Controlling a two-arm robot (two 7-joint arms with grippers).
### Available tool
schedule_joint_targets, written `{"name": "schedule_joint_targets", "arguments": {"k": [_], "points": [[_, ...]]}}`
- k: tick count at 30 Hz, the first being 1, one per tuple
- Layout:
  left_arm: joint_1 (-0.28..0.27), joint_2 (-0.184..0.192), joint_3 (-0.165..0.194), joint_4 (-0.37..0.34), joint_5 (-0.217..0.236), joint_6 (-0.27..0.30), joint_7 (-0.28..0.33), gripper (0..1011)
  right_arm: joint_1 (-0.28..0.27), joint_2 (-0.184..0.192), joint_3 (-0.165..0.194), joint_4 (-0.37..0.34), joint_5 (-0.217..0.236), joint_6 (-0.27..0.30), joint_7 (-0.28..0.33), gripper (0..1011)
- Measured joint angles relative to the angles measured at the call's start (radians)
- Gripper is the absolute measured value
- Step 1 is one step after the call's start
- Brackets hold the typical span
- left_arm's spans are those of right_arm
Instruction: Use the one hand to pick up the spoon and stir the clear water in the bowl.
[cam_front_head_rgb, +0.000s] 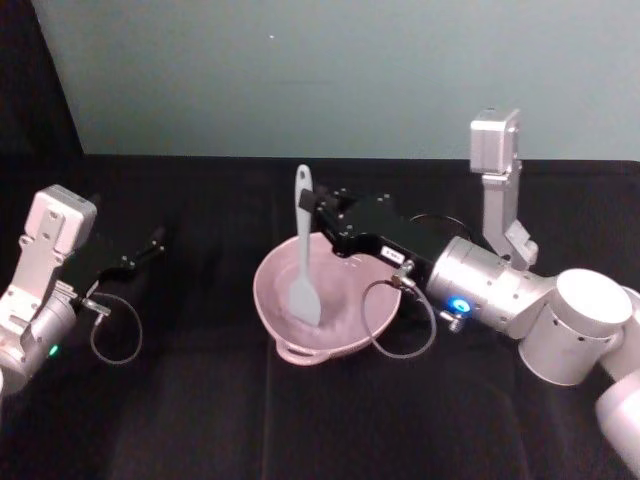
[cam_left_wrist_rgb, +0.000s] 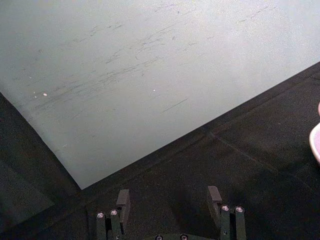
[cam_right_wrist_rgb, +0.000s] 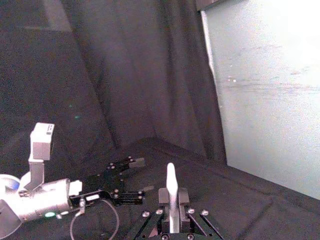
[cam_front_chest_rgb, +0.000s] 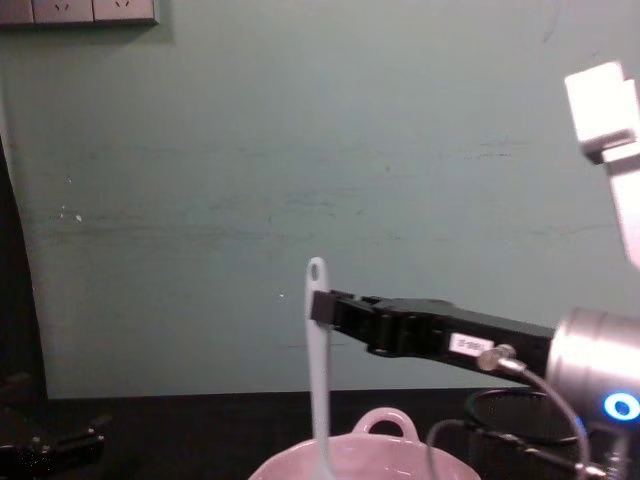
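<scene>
**Clerk:** Spoon (cam_front_head_rgb: 303, 268), position?

**Checker:** White and nearly upright, with the holed end of the handle at the top. The blade is down inside the bowl (cam_front_head_rgb: 268, 300). Whether the blade touches the bottom cannot be told.

**Clerk:** Held by?

**Checker:** The right gripper (cam_front_head_rgb: 308, 212). Its fingers are clamped on the upper handle just below the hole. The arm reaches in from the right across the bowl's far rim, and its blue ring light (cam_front_head_rgb: 459, 305) is lit.

**Clerk:** Bowl?

**Checker:** Pale pink and wide. It stands on the black cloth (cam_front_head_rgb: 200, 420) mid-table, with a loop handle on the rim nearest the robot.

**Clerk:** Left gripper (cam_front_head_rgb: 155, 240)?

**Checker:** Its fingers are spread apart. It sits low over the cloth at the left, well apart from the bowl.
</scene>
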Motion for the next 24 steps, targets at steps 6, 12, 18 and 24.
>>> {"name": "schedule_joint_targets", "arguments": {"k": [6, 12, 18, 24], "points": [[0.000, 0.000, 0.000, 0.000, 0.000, 0.000, 0.000, 1011, 0.045, -0.041, -0.020, 0.070, 0.001, -0.014, 0.013, 114], [0.000, 0.000, 0.000, 0.000, 0.000, 0.000, 0.000, 1011, 0.101, -0.086, -0.024, 0.181, -0.008, -0.055, 0.024, 114], [0.000, 0.000, 0.000, 0.000, 0.000, 0.000, 0.000, 1011, 0.124, -0.094, -0.007, 0.230, -0.026, -0.078, 0.014, 114], [0.000, 0.000, 0.000, 0.000, 0.000, 0.000, 0.000, 1011, 0.113, -0.065, 0.036, 0.221, -0.037, -0.083, -0.016, 114]]}}
